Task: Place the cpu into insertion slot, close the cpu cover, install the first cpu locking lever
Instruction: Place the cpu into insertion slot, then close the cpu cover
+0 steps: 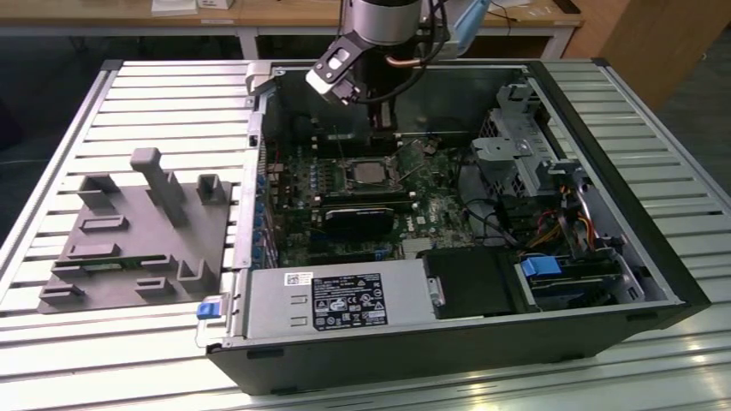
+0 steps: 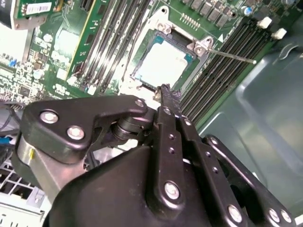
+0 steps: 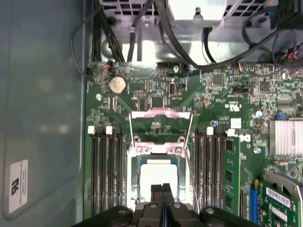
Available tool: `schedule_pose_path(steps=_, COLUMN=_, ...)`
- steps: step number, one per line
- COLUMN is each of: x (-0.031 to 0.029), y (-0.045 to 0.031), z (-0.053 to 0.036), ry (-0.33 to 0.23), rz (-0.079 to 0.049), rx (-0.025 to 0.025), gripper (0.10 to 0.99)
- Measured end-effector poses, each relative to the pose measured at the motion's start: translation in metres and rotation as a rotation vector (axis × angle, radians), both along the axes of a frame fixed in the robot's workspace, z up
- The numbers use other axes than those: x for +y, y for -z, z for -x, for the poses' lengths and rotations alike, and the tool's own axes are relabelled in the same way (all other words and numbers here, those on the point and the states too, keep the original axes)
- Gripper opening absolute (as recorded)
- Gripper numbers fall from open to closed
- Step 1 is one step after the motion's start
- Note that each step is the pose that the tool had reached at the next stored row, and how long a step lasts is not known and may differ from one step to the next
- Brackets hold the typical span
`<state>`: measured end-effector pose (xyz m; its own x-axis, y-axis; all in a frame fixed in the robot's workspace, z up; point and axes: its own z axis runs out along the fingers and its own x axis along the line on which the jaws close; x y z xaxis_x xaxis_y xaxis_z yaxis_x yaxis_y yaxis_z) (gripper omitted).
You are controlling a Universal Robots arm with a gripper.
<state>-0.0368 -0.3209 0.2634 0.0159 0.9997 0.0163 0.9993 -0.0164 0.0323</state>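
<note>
A table (image 1: 171, 103) of silver-grey slatted metal profiles, its grooves running across the exterior view, carries two things. A black computer case (image 1: 457, 351) lies on its side with the open side up, toward the exterior view's right. Just beside it, on the exterior view's left, rests a grey fixture plate (image 1: 126, 257) with upright blocks.

surface: slatted silver aluminium table top (image 1: 651, 120); bright glare on its near slats | rear: light wooden desk (image 1: 297, 12); white metal legs (image 1: 245, 38) | exterior view's right: brown wooden panel (image 1: 656, 38) | below desk: dark floor (image 1: 51, 51)
</note>
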Motion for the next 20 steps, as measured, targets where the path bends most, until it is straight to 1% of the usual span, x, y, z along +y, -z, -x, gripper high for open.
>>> schedule_pose_path(steps=3, x=0.0000, y=-0.0055, z=-0.0001, ry=0.000, rz=0.000, rx=0.0000, gripper=0.102)
schedule_pose_path(steps=20, x=0.0000, y=-0.0066, z=-0.0010, ry=0.000, rz=0.000, rx=0.0001, gripper=0.102)
